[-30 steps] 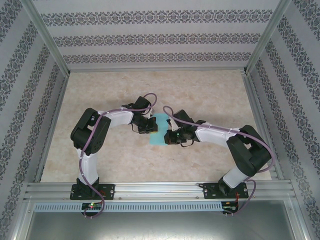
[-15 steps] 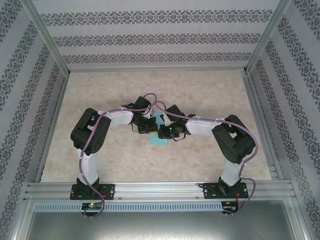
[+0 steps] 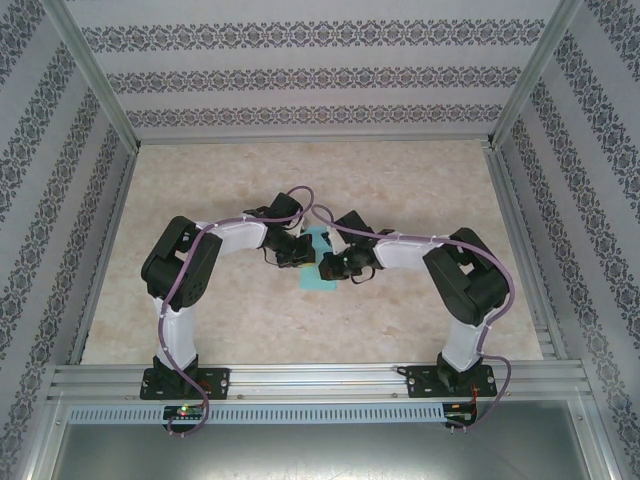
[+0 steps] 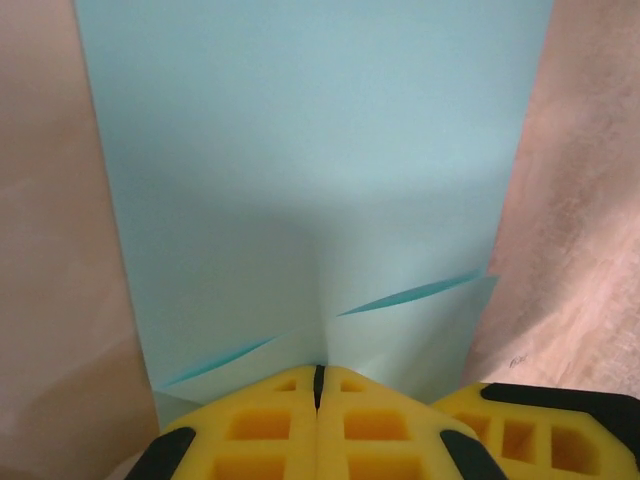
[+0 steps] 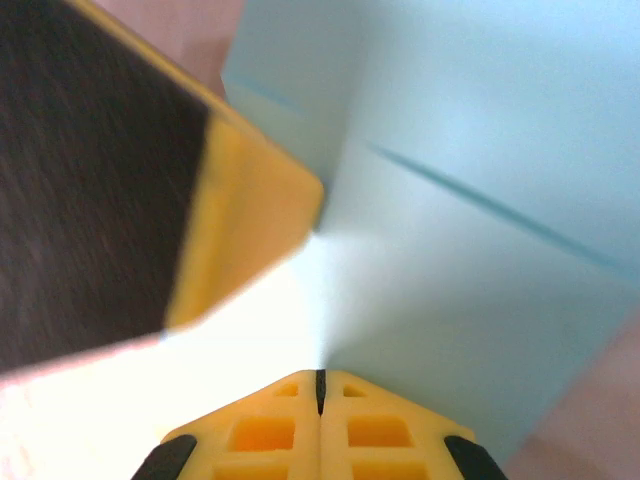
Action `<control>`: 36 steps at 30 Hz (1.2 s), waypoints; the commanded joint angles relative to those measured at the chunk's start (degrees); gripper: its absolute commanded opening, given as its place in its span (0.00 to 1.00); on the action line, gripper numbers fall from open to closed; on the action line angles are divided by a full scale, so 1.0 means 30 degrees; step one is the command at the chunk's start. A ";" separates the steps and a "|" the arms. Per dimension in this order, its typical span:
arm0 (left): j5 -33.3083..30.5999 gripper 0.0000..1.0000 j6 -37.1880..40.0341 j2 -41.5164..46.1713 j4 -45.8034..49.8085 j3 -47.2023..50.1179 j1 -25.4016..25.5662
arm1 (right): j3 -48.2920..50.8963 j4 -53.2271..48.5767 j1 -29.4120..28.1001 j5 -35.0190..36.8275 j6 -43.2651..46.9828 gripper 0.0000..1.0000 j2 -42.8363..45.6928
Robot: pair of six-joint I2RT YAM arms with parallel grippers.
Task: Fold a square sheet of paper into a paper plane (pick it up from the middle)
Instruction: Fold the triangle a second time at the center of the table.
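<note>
The square sheet of paper (image 3: 314, 282) lies folded into a narrow turquoise strip at mid-table, between the two wrists. My left gripper (image 3: 299, 256) is shut, its tips down on the sheet's left side. In the left wrist view the paper (image 4: 300, 170) spreads ahead of the closed yellow fingertips (image 4: 320, 372), with two slanted flap edges and a faint centre crease. My right gripper (image 3: 329, 268) is shut too, tips against the paper (image 5: 480, 200) right beside the left one. I cannot tell whether either pinches the sheet.
Marbled beige tabletop (image 3: 400, 190) lies all around the sheet. Aluminium frame rails (image 3: 300, 375) run along the near edge and patterned walls close in the sides. The two wrists nearly touch; the left gripper's finger (image 5: 240, 220) looms close in the right wrist view.
The right arm swung left, bringing its shut gripper over the paper and up against the left gripper; most of that happened early on. The left arm stayed put.
</note>
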State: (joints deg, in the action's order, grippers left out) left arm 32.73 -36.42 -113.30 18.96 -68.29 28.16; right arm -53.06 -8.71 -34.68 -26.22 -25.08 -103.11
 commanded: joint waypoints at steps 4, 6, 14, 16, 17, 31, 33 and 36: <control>-0.4000 0.00 -0.0191 -0.1823 0.3405 0.1286 -0.0071 | 0.2864 -0.2331 0.0577 -0.0702 0.1140 0.00 0.1960; -0.3913 0.00 -0.0192 -0.1804 0.3320 0.1288 -0.0067 | 0.3560 -0.2206 0.0660 -0.0816 0.0986 0.00 0.2412; -0.3038 0.00 -0.0189 -0.1727 0.2705 0.1228 -0.0070 | 0.3144 -0.1758 0.0662 -0.0619 0.0253 0.00 0.4406; -0.2993 0.00 -0.0192 -0.1706 0.2674 0.1178 -0.0070 | 0.2656 -0.1126 0.0488 -0.0806 0.0042 0.00 0.4497; -0.2950 0.00 -0.0172 -0.1720 0.2659 0.1172 -0.0069 | 0.2357 -0.0792 0.0306 -0.0844 -0.0069 0.00 0.4316; -0.2765 0.00 -0.0324 -0.1698 0.2441 0.1377 -0.0039 | -0.0766 0.2060 -0.0188 -0.0672 -0.2047 0.00 -0.0852; -0.2789 0.00 -0.0317 -0.1712 0.2451 0.1377 -0.0042 | -0.0627 0.1830 -0.0182 -0.0552 -0.1967 0.00 -0.1155; -0.2834 0.00 -0.0309 -0.1756 0.2494 0.1363 -0.0036 | -0.0148 0.1390 -0.0155 -0.0432 -0.1795 0.00 -0.1307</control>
State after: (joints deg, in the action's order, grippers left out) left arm 32.97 -36.71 -113.30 18.87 -68.20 28.14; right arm -54.15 -3.95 -35.03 -28.18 -30.11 -105.67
